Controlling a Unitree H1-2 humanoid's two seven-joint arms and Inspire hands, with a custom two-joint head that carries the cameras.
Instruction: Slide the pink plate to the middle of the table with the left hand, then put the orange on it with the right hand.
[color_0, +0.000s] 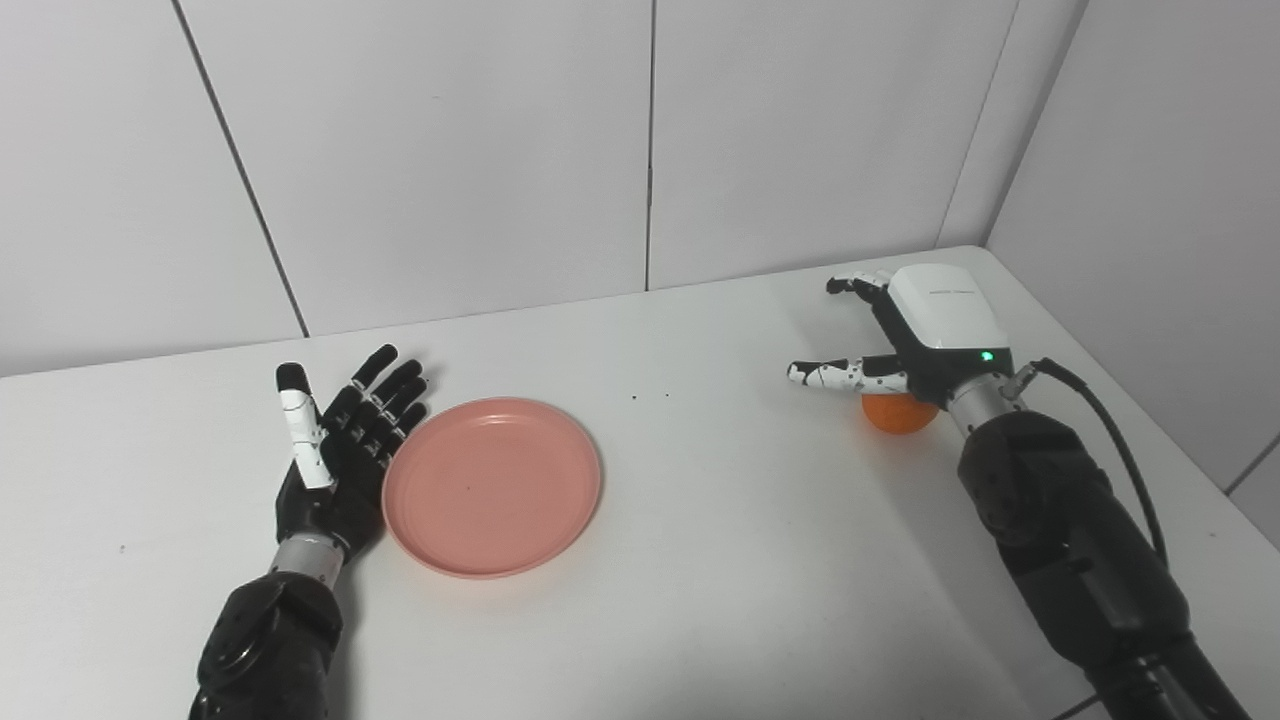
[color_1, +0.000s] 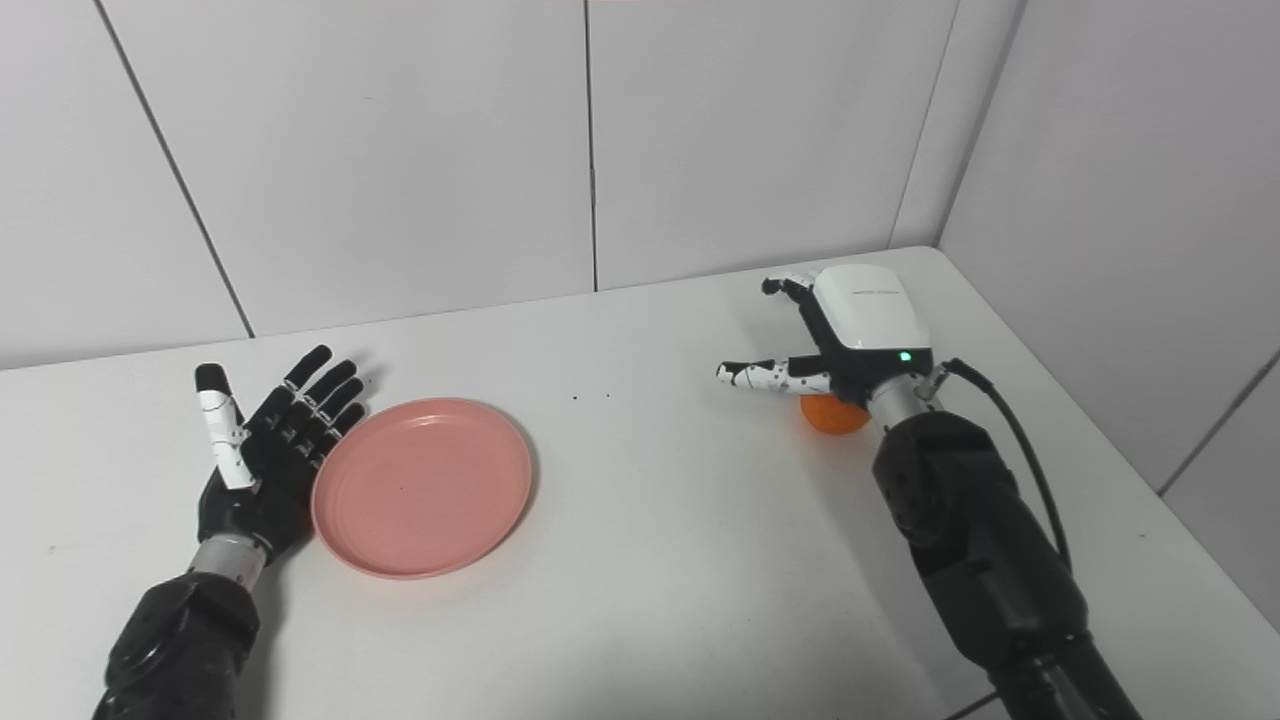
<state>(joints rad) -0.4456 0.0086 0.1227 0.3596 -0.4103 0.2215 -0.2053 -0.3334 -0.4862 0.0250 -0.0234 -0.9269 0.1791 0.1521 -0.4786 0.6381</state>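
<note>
The pink plate (color_0: 492, 486) lies flat on the white counter (color_0: 700, 560), left of the counter's middle, and nothing is on it. The left hand (color_0: 335, 455) rests palm up just beside the plate's left rim, its dark fingers (color_0: 385, 395) stretched out and slightly spread, the white-cased thumb (color_0: 300, 425) standing apart from them. The edge of the hand appears to touch the plate's rim, though the contact cannot be made out for certain. It holds nothing.

Well apart from the plate, on the right side of the counter near the corner of the walls, sits the orange (color_0: 898, 414). Only its lower part shows; the rest is hidden under the right hand (color_0: 925, 335), which is poised directly over it with its white back plate facing up and a green light lit near the wrist. That hand's fingers (color_0: 855, 285) reach forward and curl down past the fruit's far side, while the thumb (color_0: 835, 373) points out to the left, level with the top of the orange. The fingers are apart, not closed round the fruit. Whether the palm touches the orange cannot be told. A black cable (color_0: 1110, 440) loops from the right wrist down along the forearm.
</note>
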